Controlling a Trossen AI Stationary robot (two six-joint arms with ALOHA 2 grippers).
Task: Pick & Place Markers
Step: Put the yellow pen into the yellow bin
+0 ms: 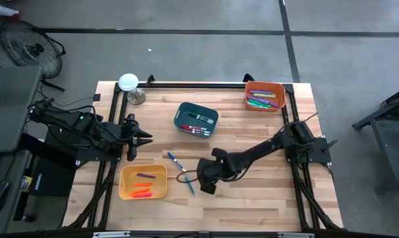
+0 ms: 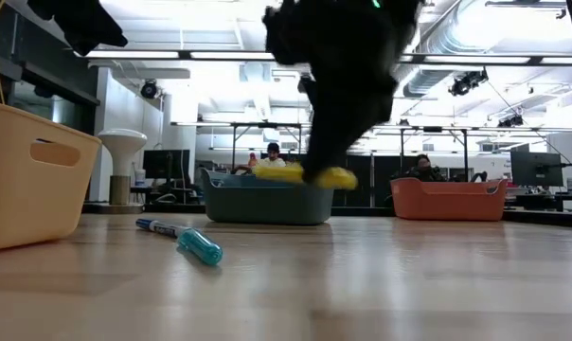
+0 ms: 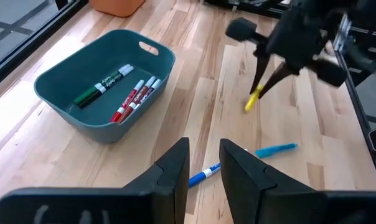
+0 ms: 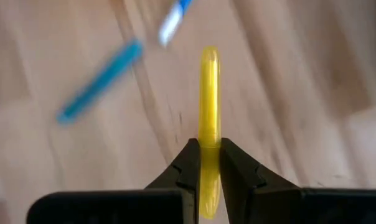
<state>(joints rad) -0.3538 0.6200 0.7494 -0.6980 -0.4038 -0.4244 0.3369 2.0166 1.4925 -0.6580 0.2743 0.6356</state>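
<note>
My right gripper (image 1: 207, 180) is over the middle of the table, near its near edge, shut on a yellow marker (image 4: 208, 93). That marker hangs above the wood (image 2: 316, 175). Two blue markers lie flat on the table beside it, one white-barrelled (image 1: 175, 160) and one teal-blue (image 1: 189, 184). The teal bin (image 1: 186, 106) holds green and red markers (image 3: 122, 90). Pink and orange markers (image 1: 142, 190) lie in the yellow bin (image 1: 124, 173), and several coloured ones (image 1: 263, 100) in the orange bin (image 1: 280, 87). My left gripper (image 3: 204, 158) waits open at the left side. My right gripper pinches the yellow marker's barrel (image 4: 208, 138) between its two fingertips (image 4: 189, 163), which come from above, pointing down. The marker is lifted clear of the table and sticks out to either side of the fingers, roughly level.
A white lamp-like stand (image 1: 128, 82) and a metal cup (image 1: 137, 98) sit at the far left corner. A black frame rail (image 1: 199, 84) runs along the far edge. Bare wood lies right of the right gripper (image 1: 265, 192). People sit in the room behind (image 2: 272, 152).
</note>
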